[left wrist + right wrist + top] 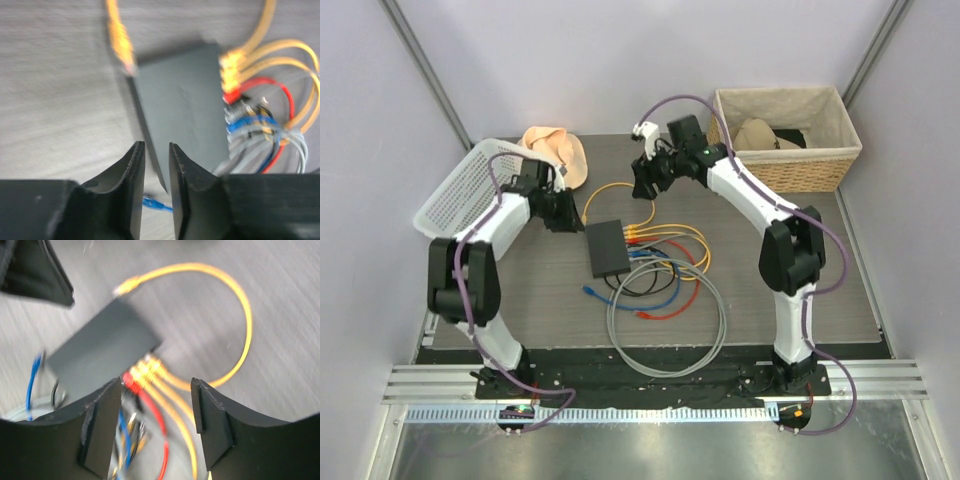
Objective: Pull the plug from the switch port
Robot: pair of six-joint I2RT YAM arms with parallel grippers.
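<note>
1. The switch point(607, 247) lies flat on the tabletop point(550, 310) at the centre of the overhead view, between the two arms.
2. Its row of ports runs along its right-hand edge in that view. A cluster of yellow plugs point(147, 370), a red plug point(232, 95), and blue and grey leads below them are seated there.
3. One yellow cable end point(127, 287) lies free on the tabletop just beside the switch's upper-left corner, with its cable arcing round to the port side. A loose blue plug point(588, 290) and a loose red plug point(640, 313) lie below the switch. Whether any port stands empty cannot be told, as both wrist views are blurred.
4. The left gripper point(155, 150) hangs over the switch's plain edge with its jaws a narrow gap apart and nothing between them.
5. The right gripper point(156, 390) hangs above the yellow and red plugs with its jaws spread wide and nothing held.
6. Judged from this, no plug is in hand. What is left is to brace the switch, close on one seated plug and draw it straight out of its port.
</note>
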